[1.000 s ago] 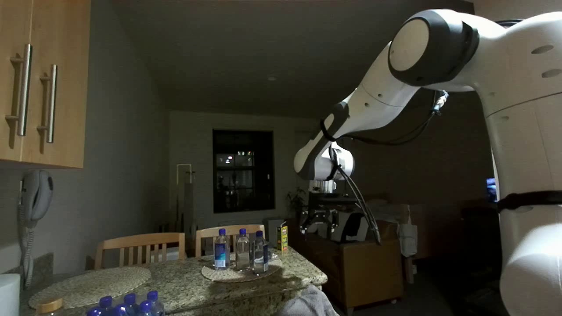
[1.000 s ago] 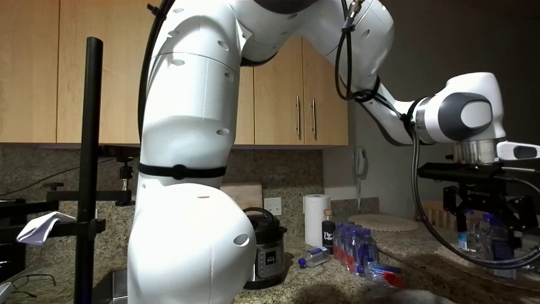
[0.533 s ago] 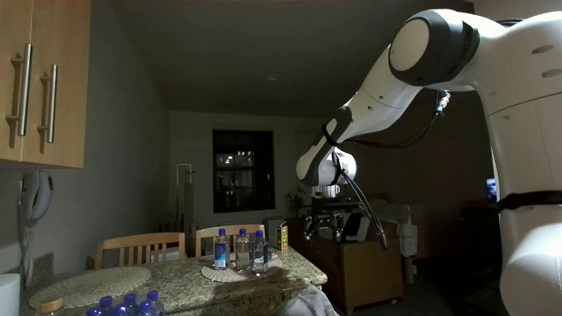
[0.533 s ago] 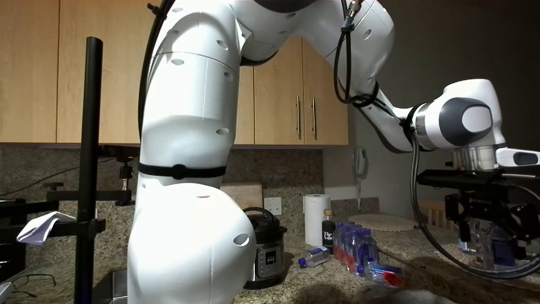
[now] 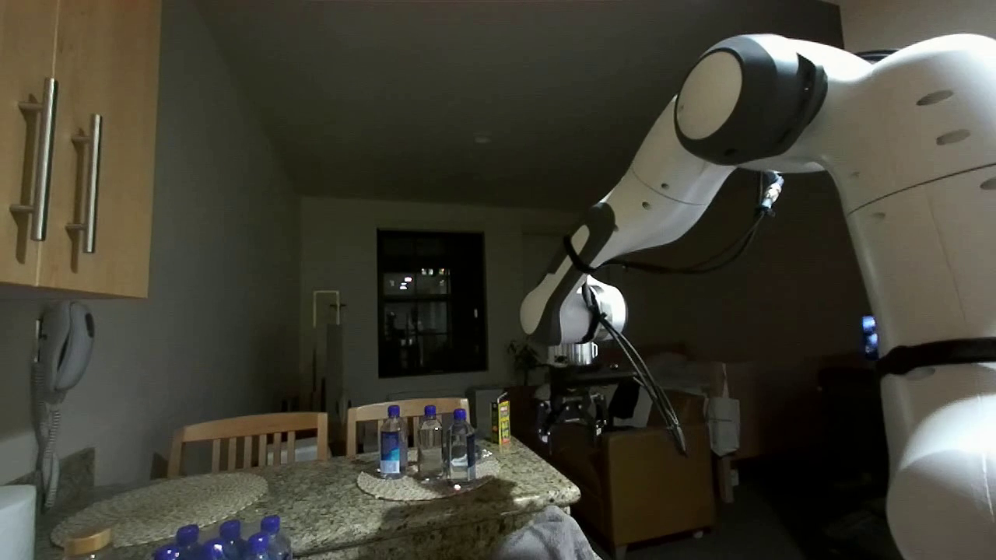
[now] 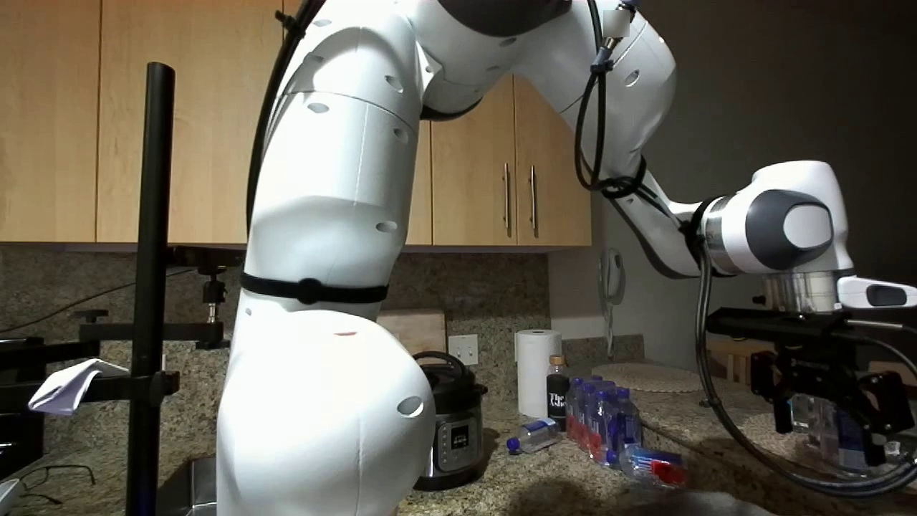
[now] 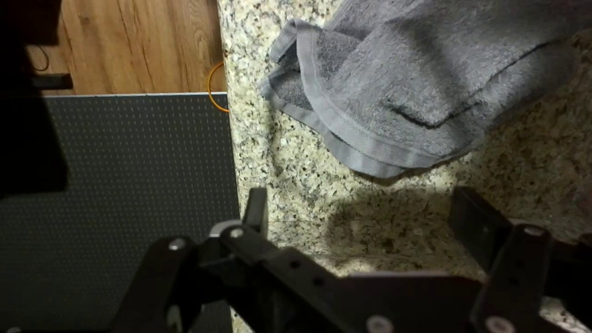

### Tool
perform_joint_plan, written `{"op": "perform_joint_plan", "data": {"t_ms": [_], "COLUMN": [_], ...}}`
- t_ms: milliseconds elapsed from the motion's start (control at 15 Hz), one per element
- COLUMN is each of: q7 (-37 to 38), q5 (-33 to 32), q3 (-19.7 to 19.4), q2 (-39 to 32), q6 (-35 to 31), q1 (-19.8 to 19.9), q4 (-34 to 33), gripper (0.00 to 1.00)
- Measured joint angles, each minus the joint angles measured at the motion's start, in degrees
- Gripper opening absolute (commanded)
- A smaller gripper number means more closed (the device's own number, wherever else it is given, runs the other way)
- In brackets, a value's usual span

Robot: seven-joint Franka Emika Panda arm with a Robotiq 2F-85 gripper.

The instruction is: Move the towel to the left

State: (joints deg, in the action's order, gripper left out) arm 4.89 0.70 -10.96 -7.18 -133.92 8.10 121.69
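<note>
A grey towel [image 7: 407,88] lies rumpled on the speckled granite counter [image 7: 296,152], in the upper right of the wrist view. It also shows at the bottom edge of both exterior views [image 5: 545,538] [image 6: 695,504], mostly cut off. My gripper [image 7: 358,203] is open and empty, its two fingers wide apart above the counter. In the wrist view the towel's hemmed edge lies just beyond the fingertips, and nothing is between them. In both exterior views the gripper [image 5: 572,432] [image 6: 827,437] hangs pointing down, above the counter's height.
Several water bottles stand on a round woven mat [image 5: 420,488], and several more cluster [image 6: 602,423] near a paper towel roll [image 6: 537,373] and a pressure cooker [image 6: 455,430]. The counter's edge runs along a dark panel [image 7: 138,162] in the wrist view.
The arm and open gripper have moved lower in both exterior views, and the upper arm has leaned forward a little. The towel has not visibly moved.
</note>
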Motion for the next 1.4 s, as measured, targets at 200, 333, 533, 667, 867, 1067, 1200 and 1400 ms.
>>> {"op": "perform_joint_plan", "data": {"t_ms": [200, 333, 533, 667, 867, 1067, 1200, 1400], "q7": [0.0, 0.0, 0.0, 0.0, 0.0, 0.0, 0.0, 0.0], "q5": [0.0, 0.0, 0.0, 0.0, 0.0, 0.0, 0.3, 2.5], "q3": [0.2, 0.3, 0.9, 1.2, 1.0, 0.7, 0.7, 1.4], "q2": [-3.8, -6.6, -10.7, -13.1, -15.9, -18.1, -19.5, -21.5], "q6": [0.2, 0.3, 1.0, 3.4, 6.6, 7.3, 7.5, 8.2], "q1": [0.0, 0.0, 0.0, -0.1, -0.1, 0.1, 0.2, 0.6], "q4": [-1.4, -3.1, -5.9, -7.9, -10.2, -11.6, -12.3, -13.4], "gripper": [1.00, 1.00, 1.00, 1.00, 1.00, 1.00, 1.00, 1.00]}}
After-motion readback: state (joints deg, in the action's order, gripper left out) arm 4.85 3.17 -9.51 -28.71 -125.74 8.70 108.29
